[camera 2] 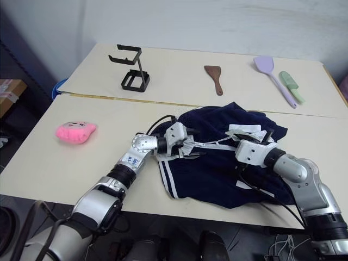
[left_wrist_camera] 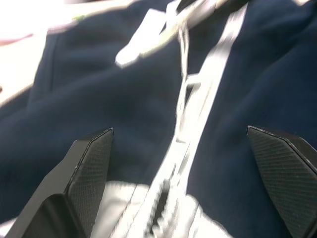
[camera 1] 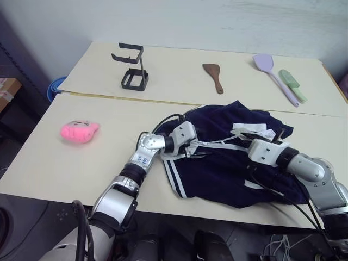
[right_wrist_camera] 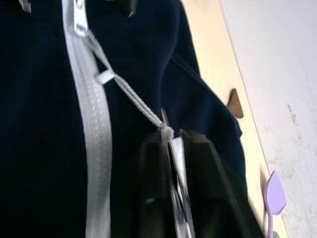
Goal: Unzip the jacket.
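Observation:
The navy jacket (camera 1: 228,168) lies crumpled on the near table, right of centre, its white zipper (right_wrist_camera: 91,124) running down the front. My left gripper (left_wrist_camera: 181,131) is open over the fabric, its fingers (left_wrist_camera: 89,163) standing wide on either side of the zipper (left_wrist_camera: 198,109) near the white collar. My right gripper (right_wrist_camera: 171,136) is shut on the knotted end of the zipper's pull cord. The white cord (right_wrist_camera: 131,96) runs taut from that gripper's fingertips to the zipper's slider. In the head view both grippers face each other across the jacket's upper front.
A pink plush toy (camera 1: 80,131) sits on the near table's left. On the far table stand a black wire stand (camera 1: 133,68), a brown spatula (camera 1: 213,76), a lilac spatula (camera 1: 272,73) and a green brush (camera 1: 292,84). The jacket's lower edge lies close to the table's front edge.

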